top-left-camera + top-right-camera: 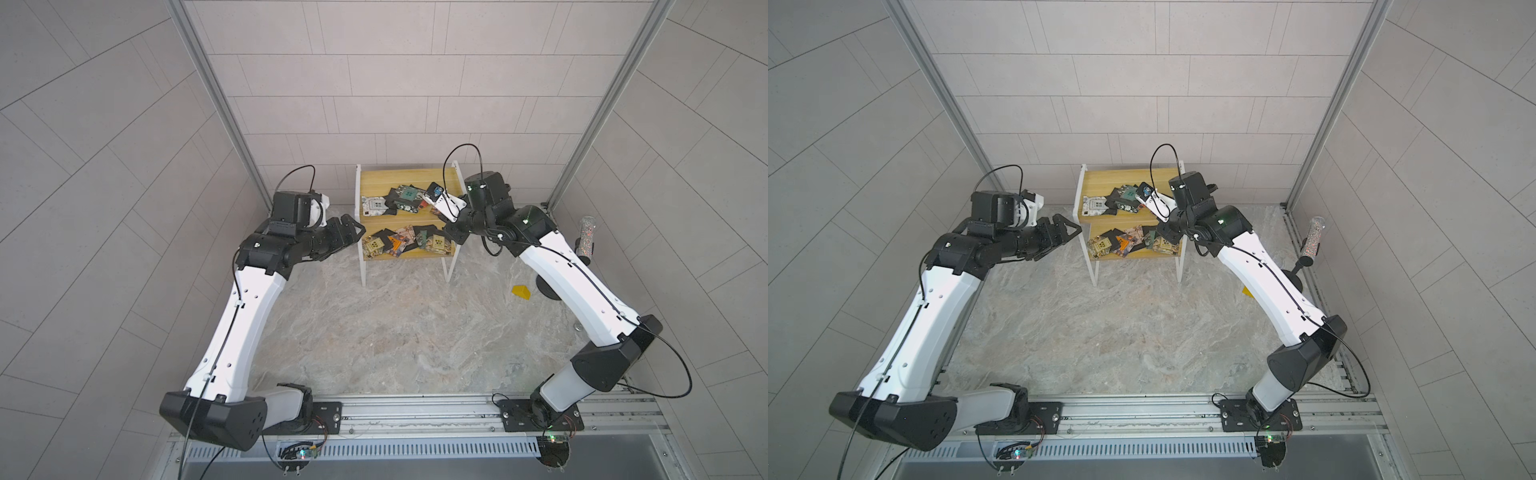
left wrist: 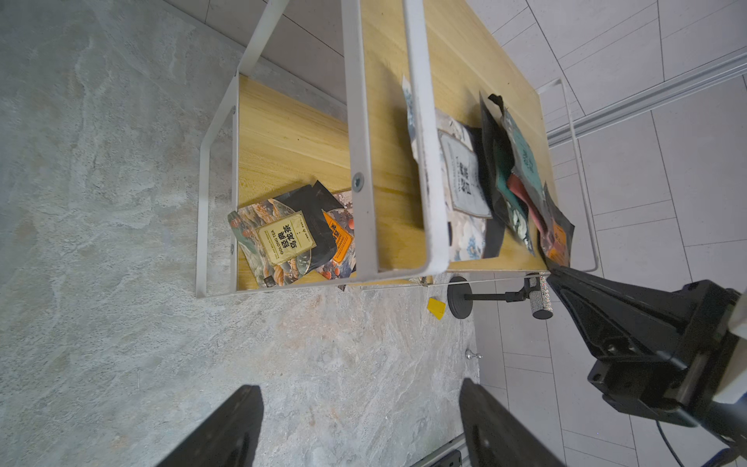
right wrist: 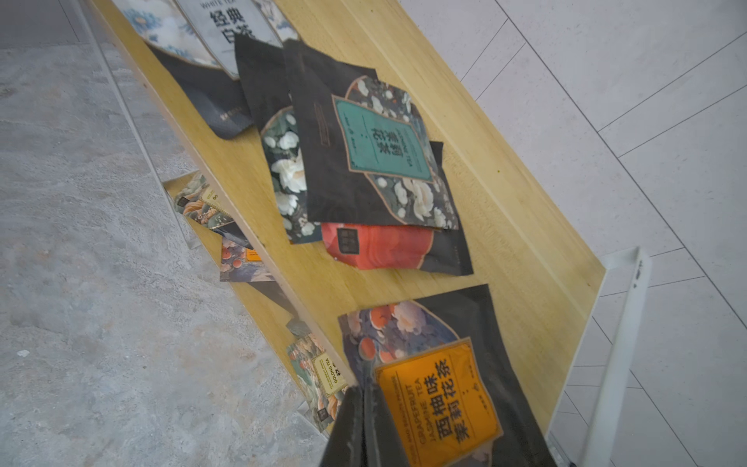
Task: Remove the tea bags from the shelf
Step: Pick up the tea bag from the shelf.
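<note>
Yellowish shelf (image 1: 374,183), black-edged floral tea bags (image 3: 376,149), one sachet (image 3: 380,246) seemingly red.

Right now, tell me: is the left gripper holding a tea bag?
No: in the left wrist view the left gripper stands open beside the shelf, with only bare table between its jaws.

left end effector (image 2: 357,388) spread wide, right end effector (image 3: 362,398) pinched closed, arms extended

Shelf (image 1: 374,178) w/ tea bags (image 1: 405,195) (both tiers)
</note>
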